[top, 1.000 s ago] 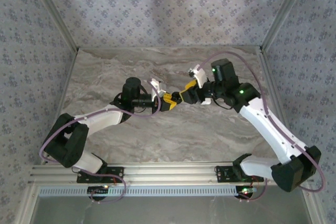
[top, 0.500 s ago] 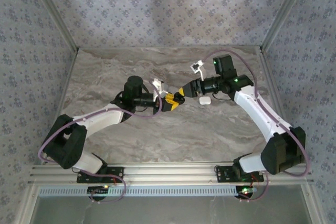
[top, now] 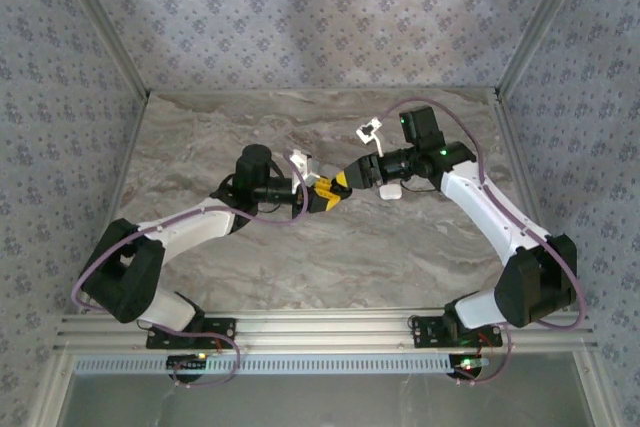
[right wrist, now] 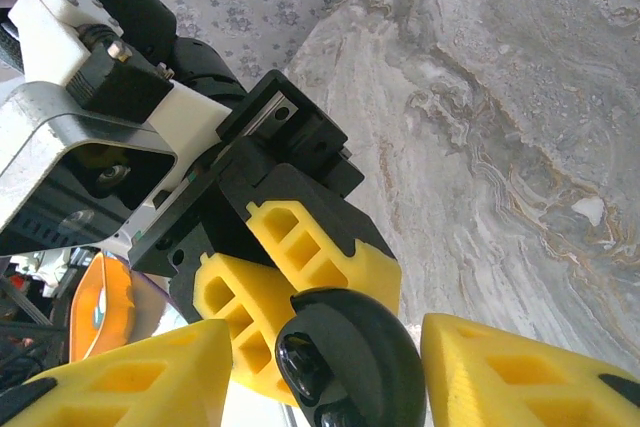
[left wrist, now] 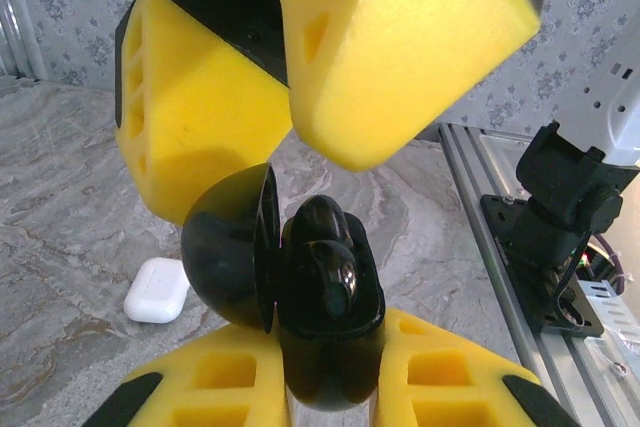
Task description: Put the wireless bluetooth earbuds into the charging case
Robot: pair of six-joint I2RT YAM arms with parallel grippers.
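Observation:
My left gripper (top: 325, 197) is shut on a black charging case (left wrist: 325, 347), held off the table with its round lid (left wrist: 225, 257) hinged open. A glossy black earbud (left wrist: 335, 282) sits in the case's well. My right gripper (top: 343, 179) meets it tip to tip from the right and stands open. In the right wrist view its yellow fingers (right wrist: 130, 377) flank the case lid (right wrist: 365, 347), with a gap on the left side. In the left wrist view the right gripper's fingers (left wrist: 400, 37) hang just above the case.
A white charging case (top: 391, 190) lies shut on the marble table (top: 300, 267) under the right wrist, also in the left wrist view (left wrist: 157, 290). Patterned walls close the back and sides. An aluminium rail (top: 330, 327) runs along the near edge.
The right arm has swung its elbow round and drawn in, uncovering the white case on the table; its gripper stays at the black case. The left arm has held still.

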